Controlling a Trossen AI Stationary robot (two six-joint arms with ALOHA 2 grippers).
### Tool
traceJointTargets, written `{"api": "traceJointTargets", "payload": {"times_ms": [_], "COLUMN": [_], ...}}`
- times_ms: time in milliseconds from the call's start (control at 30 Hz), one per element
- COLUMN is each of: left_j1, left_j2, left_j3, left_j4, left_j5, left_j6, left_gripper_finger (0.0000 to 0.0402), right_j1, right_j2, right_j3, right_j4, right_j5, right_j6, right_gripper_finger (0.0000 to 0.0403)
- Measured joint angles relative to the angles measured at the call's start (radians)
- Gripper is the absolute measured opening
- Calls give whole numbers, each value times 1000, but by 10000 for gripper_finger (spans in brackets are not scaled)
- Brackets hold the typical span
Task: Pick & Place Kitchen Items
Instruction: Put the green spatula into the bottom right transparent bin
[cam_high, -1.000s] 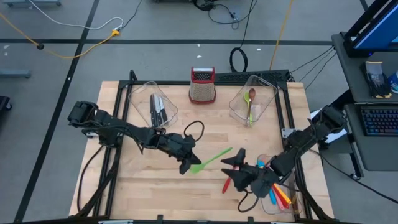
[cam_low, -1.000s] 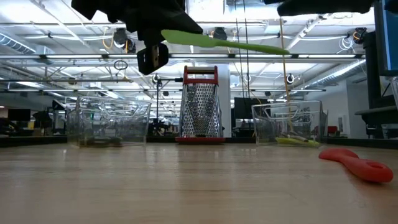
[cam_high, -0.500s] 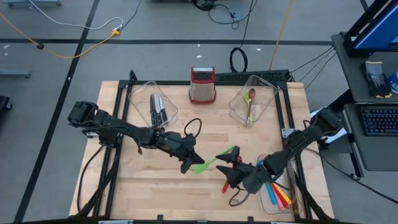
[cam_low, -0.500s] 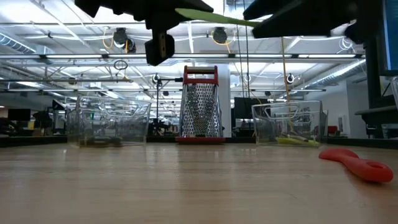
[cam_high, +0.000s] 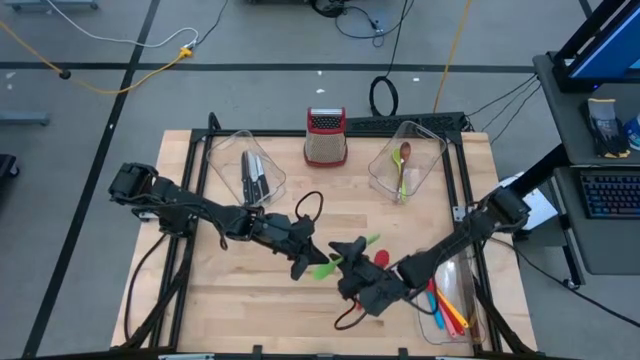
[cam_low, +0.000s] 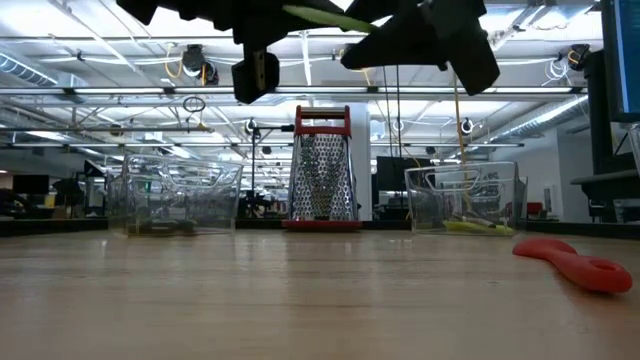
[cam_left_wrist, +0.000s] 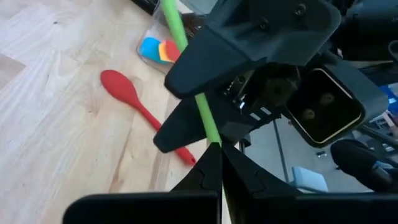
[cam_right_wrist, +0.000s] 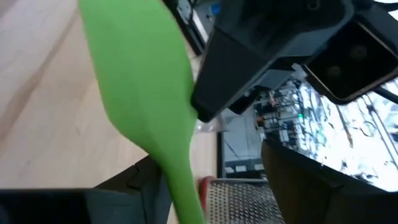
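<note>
A green spatula (cam_high: 366, 243) is in the air over the table's middle, its blade (cam_right_wrist: 137, 93) near my left gripper (cam_high: 306, 262) and its handle (cam_left_wrist: 186, 56) pointing toward the far right. My left gripper is shut on it. My right gripper (cam_high: 346, 260) has come in from the right and is open, one finger on each side of the handle and clear of it. A red spoon (cam_left_wrist: 127, 93) lies flat on the table below them, partly under my right arm in the high view. My left gripper pinches the green spatula between its two fingers on the thin handle (cam_left_wrist: 212, 135) close to the blade. It comes from the table's left, about level, with the fingers across the handle. The spatula is lifted clear of the table and lies nearly level.
A metal grater with a red top (cam_high: 325, 137) stands at the far edge. A clear bin with knives (cam_high: 254, 176) is far left. A bin with spoons (cam_high: 403, 165) is far right. A bin with coloured spatulas (cam_high: 450, 312) sits at the near right corner.
My right gripper has moved from above the red spoon toward the table's left, and now has its fingers around the spatula's handle next to my left gripper. My left gripper has raised the spatula a little. The red spoon has stayed on the table.
</note>
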Motion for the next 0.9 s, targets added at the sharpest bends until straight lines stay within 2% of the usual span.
{"api": "traceJointTargets", "payload": {"times_ms": [333,433,567,800,900], "left_j1": [0,1,2,1,4], "left_j2": [0,0,-1,0,0], "left_j3": [0,0,0,0,0], "left_j4": [9,27,54,59,59], "left_j5": [-23,-26,-27,-27,-28], "left_j6": [2,2,2,30,84], "left_gripper_finger": [0,0,0,0,1], "right_j1": [25,29,32,36,42], "right_j2": [3,2,3,2,2], "right_j3": [3,3,3,3,3], "right_j4": [-1,-8,-14,-41,-66], "right_j5": [86,105,115,126,166], "right_j6": [65,108,131,171,184], "right_gripper_finger": [152,108,19,6,4]}}
